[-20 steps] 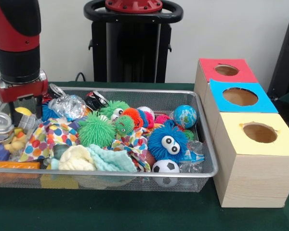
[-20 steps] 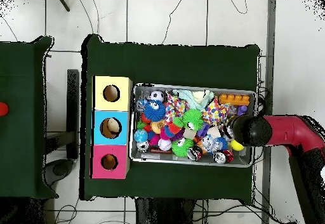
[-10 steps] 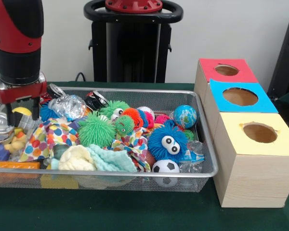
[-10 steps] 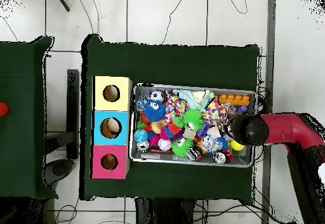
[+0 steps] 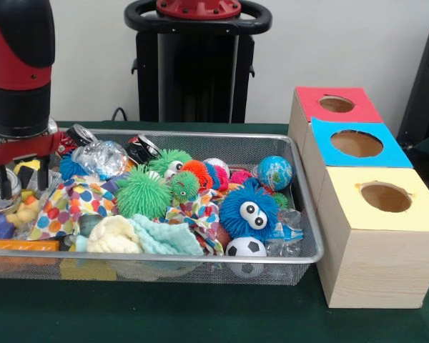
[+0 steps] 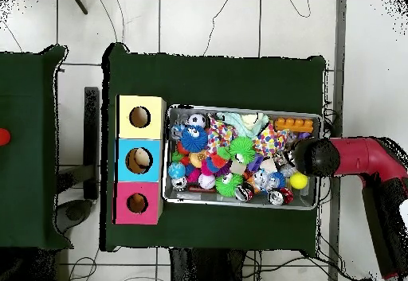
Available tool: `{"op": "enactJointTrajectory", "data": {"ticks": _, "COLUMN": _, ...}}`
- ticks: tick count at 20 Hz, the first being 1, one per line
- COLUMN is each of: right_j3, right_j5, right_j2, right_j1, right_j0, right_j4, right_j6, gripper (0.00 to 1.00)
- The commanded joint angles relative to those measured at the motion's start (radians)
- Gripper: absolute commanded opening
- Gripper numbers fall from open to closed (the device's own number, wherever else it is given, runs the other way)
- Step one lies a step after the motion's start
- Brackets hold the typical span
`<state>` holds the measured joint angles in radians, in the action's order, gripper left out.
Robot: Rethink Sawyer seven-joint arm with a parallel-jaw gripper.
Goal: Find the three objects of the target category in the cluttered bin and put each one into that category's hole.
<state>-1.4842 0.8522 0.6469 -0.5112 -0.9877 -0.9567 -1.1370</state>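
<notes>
The wire mesh bin (image 5: 200, 134) is packed with toys: a blue fuzzy ball with eyes (image 5: 249, 207), green spiky balls (image 5: 143, 191), a globe ball (image 5: 274, 172), a soccer ball (image 5: 245, 247), a polka-dot cloth (image 5: 71, 204) and shiny cans (image 5: 141, 148). My gripper (image 5: 22, 183) hangs open at the bin's left end. Its fingers are in front of a yellow ball (image 5: 26, 165). In the overhead view the wrist (image 6: 313, 157) hides the fingers; the yellow ball (image 6: 299, 181) lies just beside it.
Three wooden boxes stand to the right of the bin, with a red top (image 5: 307, 100), a blue top (image 5: 397, 153) and a yellow top (image 5: 343, 193), each with a round hole. From above, the boxes (image 6: 126, 146) sit left of the bin (image 6: 231, 108).
The gripper has shifted toward the bin's left end in the front view and dropped lower into it. Its fingers stay spread. The toys have not moved.
</notes>
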Motion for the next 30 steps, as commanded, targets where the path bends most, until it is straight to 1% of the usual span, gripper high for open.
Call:
{"op": "enactJointTrajectory", "data": {"ticks": 1, "right_j3": 0.048, "right_j5": -0.041, "right_j2": 0.089, "right_j1": 0.096, "right_j0": -0.039, "right_j4": 0.038, "right_j6": 0.315, "gripper": 1.0}}
{"op": "enactJointTrajectory", "data": {"ticks": 6, "right_j3": 0.066, "right_j5": -0.024, "right_j2": 0.068, "right_j1": 0.112, "right_j0": -0.02, "right_j4": 0.018, "right_j6": 0.291, "gripper": 1.0}}
{"op": "enactJointTrajectory", "data": {"ticks": 7, "right_j3": 0.061, "right_j5": -0.015, "right_j2": 0.063, "right_j1": 0.103, "right_j0": -0.02, "right_j4": 0.018, "right_j6": 0.288, "gripper": 1.0}}
{"op": "enactJointTrajectory", "data": {"ticks": 11, "right_j3": 0.086, "right_j5": 0.018, "right_j2": 0.031, "right_j1": 0.108, "right_j0": -0.009, "right_j4": -0.007, "right_j6": 0.294, "gripper": 1.0}}
{"op": "enactJointTrajectory", "data": {"ticks": 14, "right_j3": 0.097, "right_j5": 0.039, "right_j2": 0.007, "right_j1": 0.098, "right_j0": 0.005, "right_j4": -0.019, "right_j6": 0.274, "gripper": 1.0}}
{"op": "enactJointTrajectory", "data": {"ticks": 16, "right_j3": 0.108, "right_j5": 0.066, "right_j2": -0.014, "right_j1": 0.085, "right_j0": 0.023, "right_j4": -0.044, "right_j6": 0.287, "gripper": 1.0}}
{"op": "enactJointTrajectory", "data": {"ticks": 19, "right_j3": 0.114, "right_j5": 0.084, "right_j2": -0.024, "right_j1": 0.078, "right_j0": 0.029, "right_j4": -0.047, "right_j6": 0.298, "gripper": 1.0}}
{"op": "enactJointTrajectory", "data": {"ticks": 22, "right_j3": 0.127, "right_j5": 0.112, "right_j2": -0.043, "right_j1": 0.069, "right_j0": 0.053, "right_j4": -0.061, "right_j6": 0.313, "gripper": 1.0}}
{"op": "enactJointTrajectory", "data": {"ticks": 27, "right_j3": 0.128, "right_j5": 0.113, "right_j2": -0.054, "right_j1": 0.088, "right_j0": 0.058, "right_j4": -0.043, "right_j6": 0.306, "gripper": 1.0}}
{"op": "enactJointTrajectory", "data": {"ticks": 30, "right_j3": 0.136, "right_j5": 0.151, "right_j2": -0.081, "right_j1": 0.114, "right_j0": 0.074, "right_j4": -0.034, "right_j6": 0.28, "gripper": 1.0}}
